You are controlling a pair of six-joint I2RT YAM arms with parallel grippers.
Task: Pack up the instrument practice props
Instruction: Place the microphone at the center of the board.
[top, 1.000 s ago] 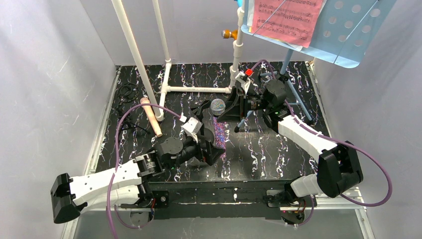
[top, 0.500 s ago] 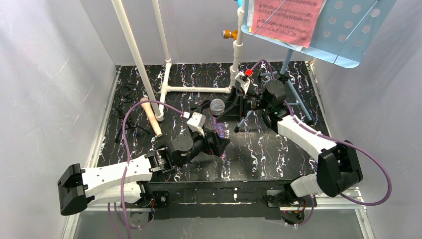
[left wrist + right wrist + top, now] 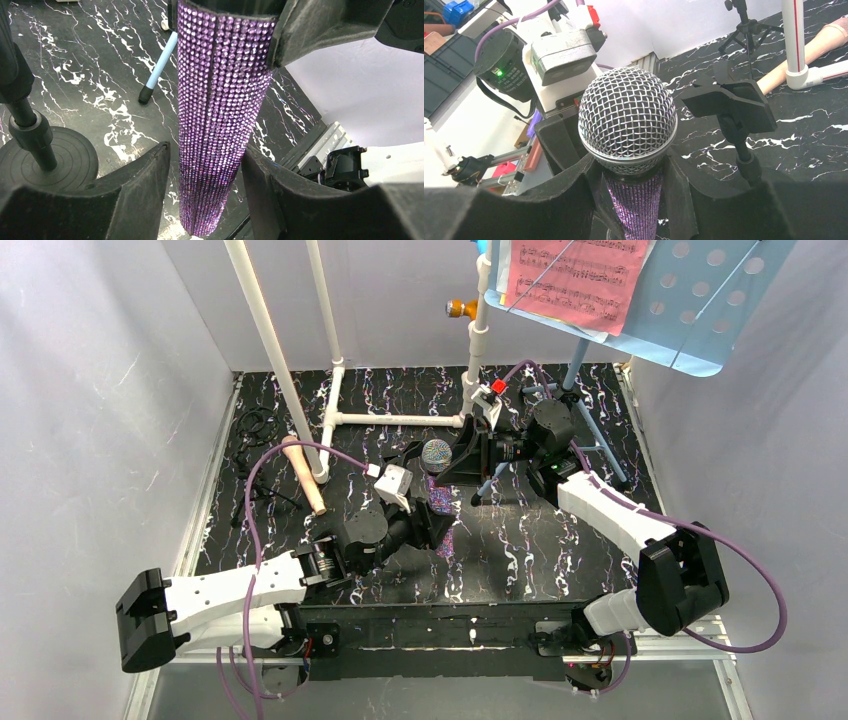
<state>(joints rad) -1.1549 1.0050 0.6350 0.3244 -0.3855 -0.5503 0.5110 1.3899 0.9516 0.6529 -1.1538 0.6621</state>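
The microphone (image 3: pixel 437 452) stands between left hand (image 3: pixel 436 523) and right hand (image 3: pixel 456 456).

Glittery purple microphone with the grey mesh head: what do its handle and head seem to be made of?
Glittery purple microphone, handle: rows of small faceted purple stones, sparkly; core hidden. Grey mesh head: woven wire, probably metal, silvery, with a polished rim band.

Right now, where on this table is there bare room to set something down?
Bare table lies front right, between the left hand, the right arm and the near edge; also at the back, between the pipe crossbar and the wall. Crowded: the middle, where the right hand holds the glittery microphone, and the left side around the pink microphone.
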